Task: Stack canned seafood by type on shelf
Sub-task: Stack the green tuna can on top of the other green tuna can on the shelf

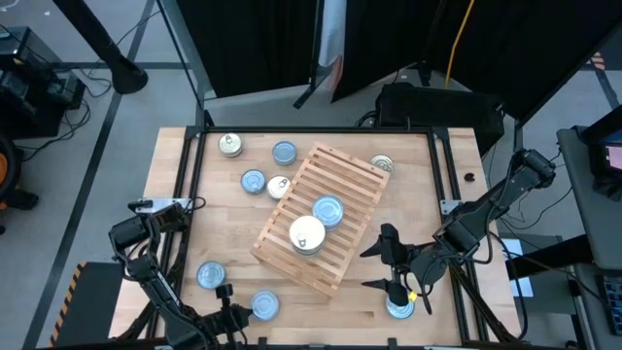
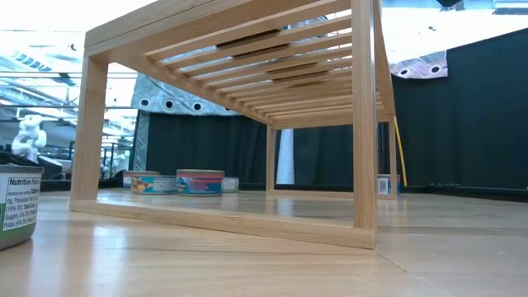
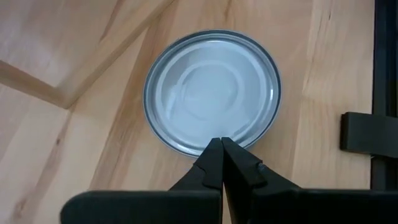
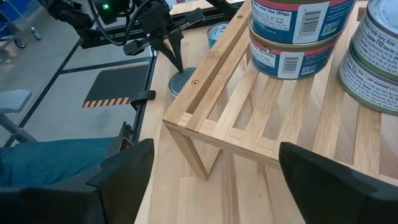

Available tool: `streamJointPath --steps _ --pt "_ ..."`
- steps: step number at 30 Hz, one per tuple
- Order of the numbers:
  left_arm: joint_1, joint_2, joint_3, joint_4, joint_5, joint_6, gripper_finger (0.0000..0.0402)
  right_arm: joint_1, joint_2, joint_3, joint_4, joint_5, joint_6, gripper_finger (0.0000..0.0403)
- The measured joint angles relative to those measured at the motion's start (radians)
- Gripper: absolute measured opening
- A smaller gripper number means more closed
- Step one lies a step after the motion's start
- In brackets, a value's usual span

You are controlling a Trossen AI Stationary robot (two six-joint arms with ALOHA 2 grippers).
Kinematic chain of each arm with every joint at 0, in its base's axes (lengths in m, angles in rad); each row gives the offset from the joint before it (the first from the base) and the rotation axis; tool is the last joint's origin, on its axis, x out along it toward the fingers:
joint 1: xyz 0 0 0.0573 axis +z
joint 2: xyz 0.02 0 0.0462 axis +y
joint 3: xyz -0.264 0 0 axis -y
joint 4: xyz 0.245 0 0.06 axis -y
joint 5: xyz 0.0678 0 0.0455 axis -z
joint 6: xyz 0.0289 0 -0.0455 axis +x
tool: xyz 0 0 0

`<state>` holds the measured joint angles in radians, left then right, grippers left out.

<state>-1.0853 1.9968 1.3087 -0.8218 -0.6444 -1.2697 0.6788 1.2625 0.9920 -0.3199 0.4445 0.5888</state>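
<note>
The light-wood slatted shelf (image 1: pixel 330 185) stands askew mid-table and carries two stacks of tins, one blue-topped (image 1: pixel 328 211), one white-topped (image 1: pixel 307 234). Several more tins sit loose on the tabletop. My left gripper (image 1: pixel 231 292) is shut, its tips pointing down at the rim of a blue-topped tin (image 3: pixel 211 93) near the table's near edge. My right gripper (image 4: pixel 214 149) is open and hovers level off the shelf's near right corner (image 4: pixel 186 118), touching nothing. Another tin (image 1: pixel 398 308) lies under its wrist. My left gripper's shut fingertips (image 3: pixel 211 152) come from above at the edge of the blue-topped tin's lid (image 3: pixel 199 146). The tin sits flat on the table. I cannot tell whether the tips touch it.
Loose tins lie beyond the shelf (image 1: pixel 230 146) (image 1: pixel 284 152) (image 1: pixel 253 181) (image 1: pixel 279 187) (image 1: pixel 382 164), and one near the left arm (image 1: pixel 211 275). A black frame rail (image 1: pixel 185 194) borders the table. Bare wood lies right of the shelf (image 1: pixel 418 204). The low view looks under the shelf (image 2: pixel 363 124).
</note>
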Motion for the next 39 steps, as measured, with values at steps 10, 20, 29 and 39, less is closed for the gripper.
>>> streamJointPath --steps 10,20,29,39 --pt "-0.018 0.005 -0.004 -0.012 0.049 -0.035 0.0003 0.0 0.0 0.0 0.0 -0.001 0.002 0.0336" --pt "-0.023 0.003 -0.019 -0.026 0.054 -0.091 0.0003 0.0 0.0 0.0 0.0 -0.001 0.002 0.0336" --pt "-0.03 0.003 -0.08 0.017 0.095 -0.148 0.0003 0.0 0.0 0.0 0.0 -0.001 0.002 0.0336" --pt "-0.054 0.003 0.008 -0.201 0.163 -0.27 0.0005 0.0 0.0 0.0 -0.001 -0.001 0.002 0.0336"
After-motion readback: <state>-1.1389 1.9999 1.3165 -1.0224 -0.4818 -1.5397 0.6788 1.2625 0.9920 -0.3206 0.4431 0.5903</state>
